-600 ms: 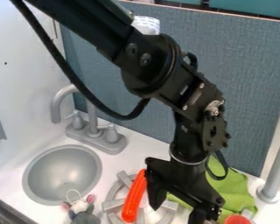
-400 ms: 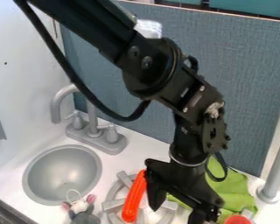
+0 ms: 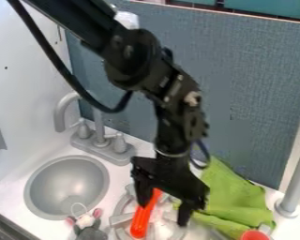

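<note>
1. 2 black fingers [image 3: 143, 197] on the robot's gripper [image 3: 163, 215] hang low, spread apart, with nothing pinched in them.
2. Long and orange-red, the stick-like toy [image 3: 140, 224] lies on the gray stove ring [image 3: 119, 219]. Its far end is by the gripper's finger on the sink side. They may be touching, but blur makes it hard to tell.
3. A gray toy mouse [image 3: 88, 233] with 2 pink ears is near the front, just beside the sink [image 3: 68, 187].
4. 1 round red thing [image 3: 254, 236] is at the bottom, on the right side of the view, close to the green cloth [image 3: 237, 192].
5. That cloth is rumpled on the white counter [image 3: 124, 176], behind the red thing.
6. Behind the round gray sink is a gray tap [image 3: 64, 110] with 2 knobs.
7. Farther back, a blue-gray board [image 3: 252, 93] stands up.
8. Past its top are blue-green boxes [image 3: 265, 8].
</note>
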`<state>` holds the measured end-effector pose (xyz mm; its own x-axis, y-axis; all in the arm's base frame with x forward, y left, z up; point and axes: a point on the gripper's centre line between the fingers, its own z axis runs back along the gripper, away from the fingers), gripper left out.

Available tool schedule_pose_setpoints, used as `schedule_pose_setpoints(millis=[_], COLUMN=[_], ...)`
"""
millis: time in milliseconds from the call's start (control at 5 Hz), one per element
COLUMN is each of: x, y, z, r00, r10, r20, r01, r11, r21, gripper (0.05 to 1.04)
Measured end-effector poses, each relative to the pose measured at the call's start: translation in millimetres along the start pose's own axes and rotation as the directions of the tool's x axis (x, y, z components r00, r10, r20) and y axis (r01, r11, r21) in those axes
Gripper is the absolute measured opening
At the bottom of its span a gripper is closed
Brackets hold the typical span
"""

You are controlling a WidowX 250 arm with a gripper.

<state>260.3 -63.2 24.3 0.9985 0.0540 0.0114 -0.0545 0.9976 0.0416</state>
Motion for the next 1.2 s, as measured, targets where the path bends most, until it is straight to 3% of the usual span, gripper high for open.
schedule_pose_setpoints(millis=[400, 600, 1200], x=[26.2, 32.0, 47.6], y=[46.6, 54.1, 49.1], z=[-16.0, -30.4, -77.0], r00=[0.984, 0.98, 0.983], r10=[0.171, 0.193, 0.184], r20=[0.046, 0.052, 0.006], r01=[-0.173, -0.196, -0.184], r11=[0.984, 0.979, 0.981], r21=[0.045, 0.05, 0.059], gripper=[1.002, 1.002, 1.002])
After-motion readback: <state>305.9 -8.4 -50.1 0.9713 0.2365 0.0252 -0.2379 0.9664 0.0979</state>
